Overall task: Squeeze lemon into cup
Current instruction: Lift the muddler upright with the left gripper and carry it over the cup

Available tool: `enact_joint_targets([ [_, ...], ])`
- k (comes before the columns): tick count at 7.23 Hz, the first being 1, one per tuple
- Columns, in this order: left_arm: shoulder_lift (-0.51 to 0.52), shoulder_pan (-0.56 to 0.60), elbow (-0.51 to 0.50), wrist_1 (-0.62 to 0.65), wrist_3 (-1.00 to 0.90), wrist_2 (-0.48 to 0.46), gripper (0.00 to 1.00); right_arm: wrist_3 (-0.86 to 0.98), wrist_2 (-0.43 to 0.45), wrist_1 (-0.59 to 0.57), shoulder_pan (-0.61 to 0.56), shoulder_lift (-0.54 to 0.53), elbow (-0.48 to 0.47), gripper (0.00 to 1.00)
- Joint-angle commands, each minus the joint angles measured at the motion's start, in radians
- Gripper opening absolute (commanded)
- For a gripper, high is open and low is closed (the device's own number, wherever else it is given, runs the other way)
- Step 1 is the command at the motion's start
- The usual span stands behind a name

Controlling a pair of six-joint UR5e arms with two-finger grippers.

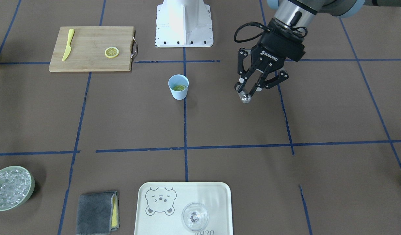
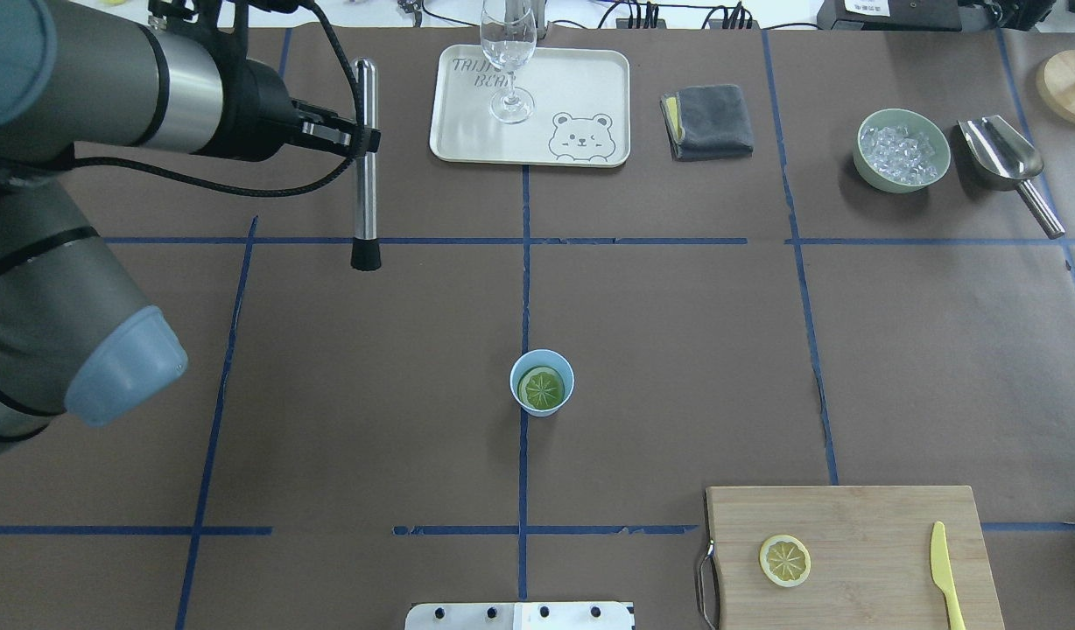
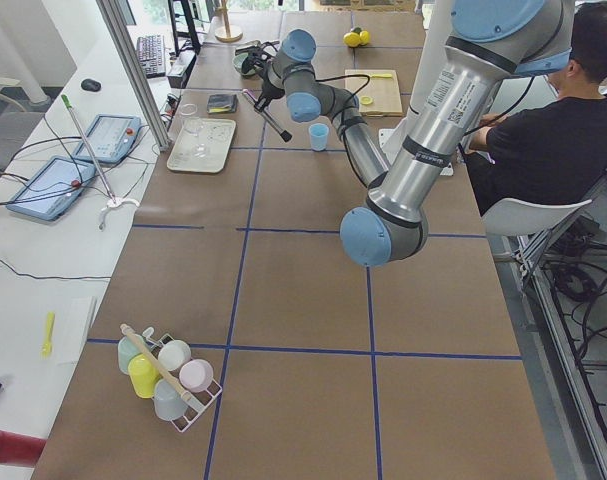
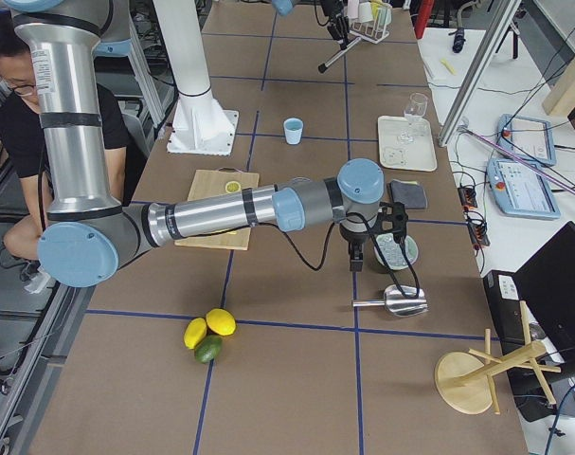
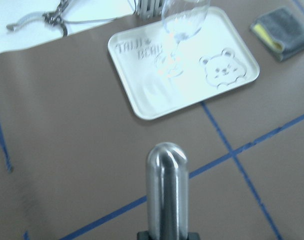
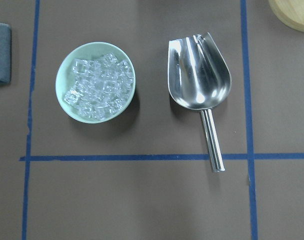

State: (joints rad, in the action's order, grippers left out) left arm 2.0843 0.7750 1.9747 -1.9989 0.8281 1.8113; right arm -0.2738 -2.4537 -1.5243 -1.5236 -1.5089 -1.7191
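The pale blue cup (image 1: 178, 94) (image 2: 515, 382) stands at the table's middle with a lemon slice (image 1: 179, 87) (image 2: 541, 388) lying flat inside it. A second lemon slice (image 1: 111, 52) (image 2: 784, 560) lies on the wooden cutting board (image 1: 89, 39) (image 2: 861, 525). My left gripper (image 1: 248, 91) (image 2: 355, 138) is shut on a silver metal rod with a black tip (image 2: 363, 175) (image 5: 166, 190), held in the air off to the cup's side. My right gripper (image 4: 356, 248) hovers over the ice bowl and scoop, and it is open.
A yellow knife (image 1: 68, 49) (image 2: 947, 573) lies on the board. A tray (image 1: 200, 192) (image 2: 581, 87) holds a clear glass (image 1: 194, 216) (image 2: 508, 52). A grey cloth (image 1: 96, 212), a green ice bowl (image 6: 60, 92) (image 2: 863, 166) and a metal scoop (image 6: 199, 75) lie along the far edge.
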Motion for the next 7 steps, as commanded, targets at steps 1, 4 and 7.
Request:
enact_joint_targets([
  [1,-0.003,-0.118,0.015,-0.142,0.060,-0.209,0.00,0.056,0.034,-0.014,-0.036,-0.081,0.000,1.00],
  [4,-0.046,-0.428,0.018,-0.242,0.121,-0.761,0.00,0.097,0.047,-0.016,-0.052,-0.180,-0.004,1.00],
  [7,0.012,-0.513,-0.097,-0.244,0.167,-0.837,0.00,0.139,0.048,-0.014,-0.064,-0.226,-0.007,1.00],
])
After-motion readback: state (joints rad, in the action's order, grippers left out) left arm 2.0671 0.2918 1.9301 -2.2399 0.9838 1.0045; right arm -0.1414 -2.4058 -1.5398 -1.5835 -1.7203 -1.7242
